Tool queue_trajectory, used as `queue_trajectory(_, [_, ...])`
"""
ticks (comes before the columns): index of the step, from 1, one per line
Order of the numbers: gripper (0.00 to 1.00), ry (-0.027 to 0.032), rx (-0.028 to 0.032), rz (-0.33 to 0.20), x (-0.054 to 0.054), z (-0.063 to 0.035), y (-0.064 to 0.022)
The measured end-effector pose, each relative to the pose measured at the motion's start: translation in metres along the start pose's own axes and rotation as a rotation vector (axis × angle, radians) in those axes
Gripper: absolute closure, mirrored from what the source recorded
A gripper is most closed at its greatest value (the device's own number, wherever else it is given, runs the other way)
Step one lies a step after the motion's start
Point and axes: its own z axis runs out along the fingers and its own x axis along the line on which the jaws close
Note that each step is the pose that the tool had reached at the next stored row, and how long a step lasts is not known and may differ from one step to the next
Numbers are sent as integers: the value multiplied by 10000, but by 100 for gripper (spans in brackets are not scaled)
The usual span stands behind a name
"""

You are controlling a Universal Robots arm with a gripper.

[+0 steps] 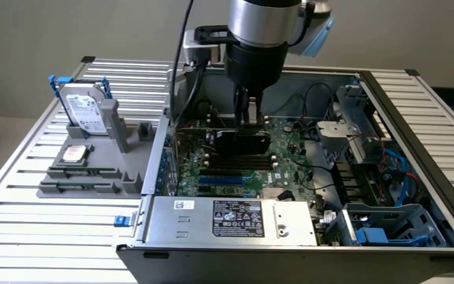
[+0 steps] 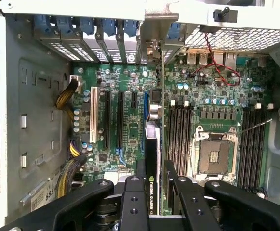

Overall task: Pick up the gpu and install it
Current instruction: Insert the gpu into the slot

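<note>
The gpu (image 1: pixel 243 144) is a dark flat card held upright on edge inside the open computer case (image 1: pixel 385 112). My gripper (image 1: pixel 249 121) comes down from above and is shut on the card's top edge. In the wrist view the gpu (image 2: pixel 152 159) shows edge-on between the black fingers (image 2: pixel 132 202) of the gripper (image 2: pixel 153 168), and its silvery bracket end (image 2: pixel 154 106) points toward the rear slot covers (image 2: pixel 106 36). It hangs over the green motherboard (image 2: pixel 125 120), in line with a blue expansion slot (image 2: pixel 145 108) beside the memory slots (image 2: pixel 178 130). Whether it touches the slot I cannot tell.
A silver hard drive (image 1: pixel 85 109) with a white label stands in a grey fixture (image 1: pixel 93 171) at the exterior view's left, outside the case. The power supply box (image 1: pixel 235 220) fills the case's near end. Cables (image 2: pixel 67 96), the bare processor socket (image 2: pixel 214 154) and blue drive bays (image 1: pixel 385 228) surround the card.
</note>
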Motion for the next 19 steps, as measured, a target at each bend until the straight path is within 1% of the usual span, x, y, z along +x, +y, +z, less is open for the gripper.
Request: queue_trajectory(19, [74, -3, 3, 64, 13, 346, -3])
